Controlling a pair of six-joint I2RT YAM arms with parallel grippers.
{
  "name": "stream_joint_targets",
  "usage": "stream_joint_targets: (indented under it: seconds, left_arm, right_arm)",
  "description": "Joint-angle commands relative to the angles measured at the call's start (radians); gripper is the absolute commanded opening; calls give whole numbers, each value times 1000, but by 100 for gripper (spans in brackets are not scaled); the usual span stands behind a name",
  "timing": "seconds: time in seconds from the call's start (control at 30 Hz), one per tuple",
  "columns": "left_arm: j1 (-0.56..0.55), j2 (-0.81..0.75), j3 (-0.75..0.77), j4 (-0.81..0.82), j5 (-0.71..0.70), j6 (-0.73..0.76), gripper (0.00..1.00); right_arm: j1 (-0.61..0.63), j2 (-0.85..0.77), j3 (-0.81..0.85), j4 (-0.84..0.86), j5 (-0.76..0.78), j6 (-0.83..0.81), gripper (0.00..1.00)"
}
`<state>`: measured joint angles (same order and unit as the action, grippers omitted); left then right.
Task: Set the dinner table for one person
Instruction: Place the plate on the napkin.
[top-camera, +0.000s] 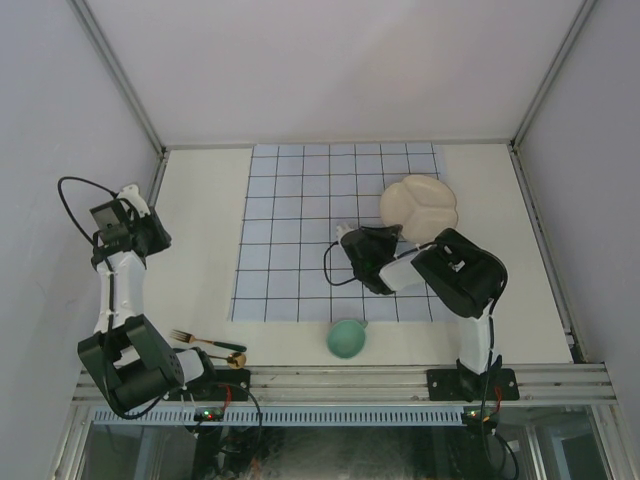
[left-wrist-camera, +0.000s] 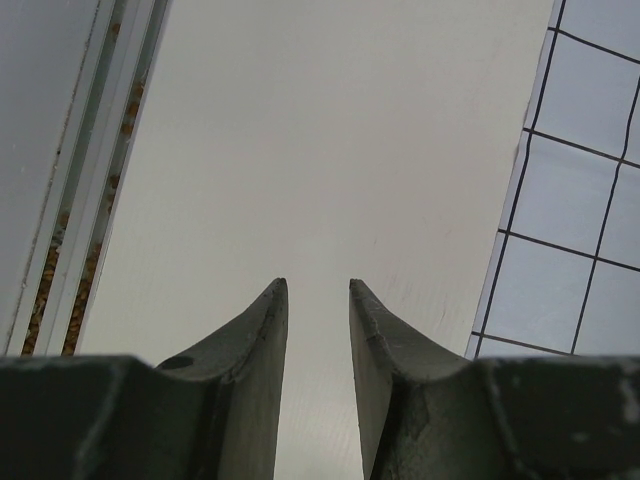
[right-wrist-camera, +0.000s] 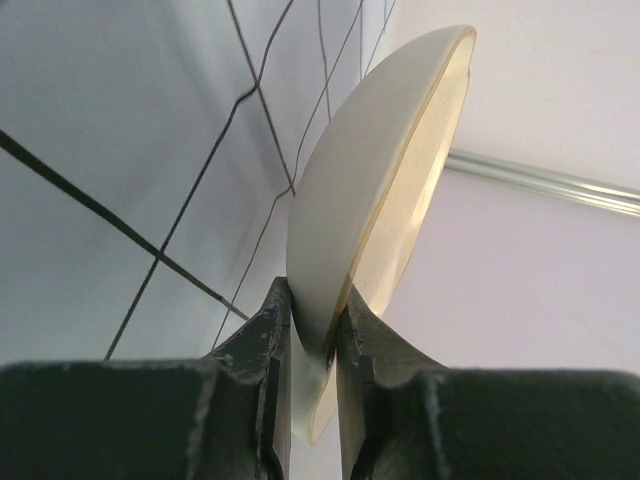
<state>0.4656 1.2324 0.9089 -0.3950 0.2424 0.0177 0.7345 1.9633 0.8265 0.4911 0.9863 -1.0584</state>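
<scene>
Early going. Clamping plate (top-camera: 418, 205) rim with right gripper (right-wrist-camera: 312, 310), jaws tight, over cloth (top-camera: 300, 230) at two o'clock on tabletop (top-camera: 200, 250). Left gripper (left-wrist-camera: 318, 290) at nine, jaws apart, holding nothing. Yet to place: cup (top-camera: 346, 339) at six, fork (top-camera: 205, 341) at seven.

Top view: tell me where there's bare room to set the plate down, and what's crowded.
Free: the checked cloth's left and middle squares, between its left edge and the right gripper holding the plate; also the table strip between cloth and left arm. Crowded: the near edge, with cup and cutlery, and the cloth's right side under the right arm.
</scene>
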Motion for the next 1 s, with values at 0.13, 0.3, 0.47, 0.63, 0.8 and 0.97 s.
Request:
stream_joint_targets:
  seconds: [0.13, 0.3, 0.47, 0.63, 0.8, 0.97]
  left_arm:
    - [8, -32, 51, -9, -1, -16, 36]
    - [7, -46, 45, -15, -11, -14, 36]
    - [7, -60, 44, -22, -21, -8, 36]
    - [8, -63, 43, -27, -24, -10, 36]
    - [6, -63, 35, -25, -23, -13, 36]
    - [7, -68, 29, -24, -25, -6, 36]
  right_arm:
    - [76, -34, 179, -109, 121, 100, 0]
    - [110, -7, 252, -240, 95, 184, 0]
    - [156, 39, 281, -214, 99, 162, 0]
    - [211, 93, 312, -177, 106, 123, 0]
    - [248, 153, 365, -89, 117, 21, 0]
    - [275, 197, 413, -33, 119, -50, 0]
